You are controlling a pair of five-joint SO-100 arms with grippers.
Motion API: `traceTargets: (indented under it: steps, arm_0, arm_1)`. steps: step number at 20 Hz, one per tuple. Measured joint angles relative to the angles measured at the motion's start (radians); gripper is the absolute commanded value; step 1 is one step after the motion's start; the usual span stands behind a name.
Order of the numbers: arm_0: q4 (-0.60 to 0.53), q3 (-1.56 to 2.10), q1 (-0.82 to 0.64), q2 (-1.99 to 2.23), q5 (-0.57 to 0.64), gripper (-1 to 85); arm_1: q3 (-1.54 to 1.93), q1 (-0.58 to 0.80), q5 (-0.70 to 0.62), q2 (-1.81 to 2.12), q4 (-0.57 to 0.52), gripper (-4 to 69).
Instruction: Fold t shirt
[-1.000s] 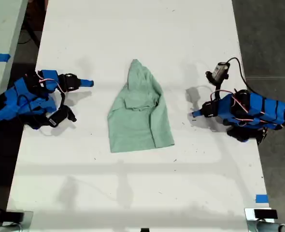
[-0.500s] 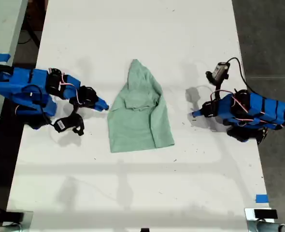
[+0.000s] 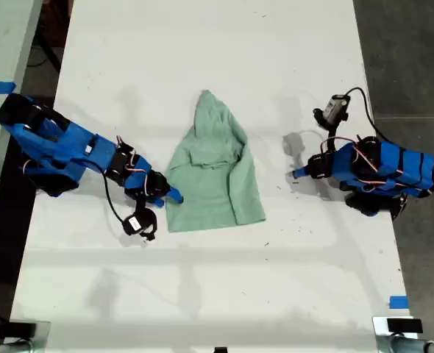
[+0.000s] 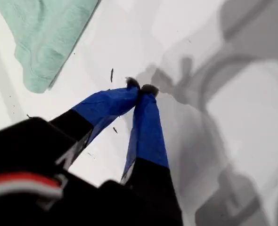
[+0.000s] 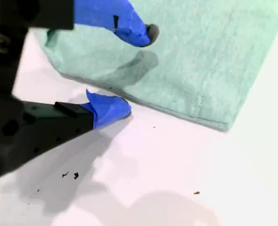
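**Fold under way, final fold pending**

The t shirt point(image 3: 213, 169) lies partly folded on the table point(image 3: 202, 294). My second gripper point(image 5: 129, 70), jaws apart, straddles its near hem corner; my first gripper point(image 4: 141, 89), pinched empty, rests well apart from it.

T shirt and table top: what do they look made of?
The t shirt looks like soft knit cloth, matte pale mint: a fine heathered weave and a stitched hem line show in the second wrist view, and it lies in limp folds. The table looks like a hard, smooth white board, perhaps laminate or painted; it shows faint sheen and soft shadows, so the exact material is unclear.
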Motion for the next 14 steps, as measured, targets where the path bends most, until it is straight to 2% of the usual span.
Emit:
traceTargets:
  steps: [1, 2, 4, 6, 8, 12, 14]
  arm_0:
    - [-0.002, -0.028, 0.003, -0.038, 0.006, 2.5]
    - [-0.003, -0.049, 0.002, -0.071, 0.015, -0.3]
    - [0.008, -0.072, -0.005, -0.1, 0.017, -0.3]
    - [0.074, -0.104, -0.006, -0.114, 0.017, -0.3]
    - [0.204, -0.138, -0.012, -0.103, 0.009, -0.3]
    - [0.623, -0.405, -0.017, -0.123, 0.0, -0.3]
    - [0.695, -0.541, -0.026, -0.124, 0.049, -0.3]
  arm_1:
    - [0.0, 0.0, 0.0, 0.0, 0.0, 1.4]
    - [0.0, 0.0, 0.0, 0.0, 0.0, 1.4]
    - [0.0, 0.0, 0.0, 0.0, 0.0, 1.4]
    - [0.0, -0.012, 0.0, 0.0, 0.0, 1.4]
    - [0.0, -0.014, 0.0, 0.0, 0.0, 1.4]
    - [0.0, -0.014, 0.0, 0.0, 0.0, 1.4]
    - [0.0, -0.014, 0.0, 0.0, 0.0, 1.4]
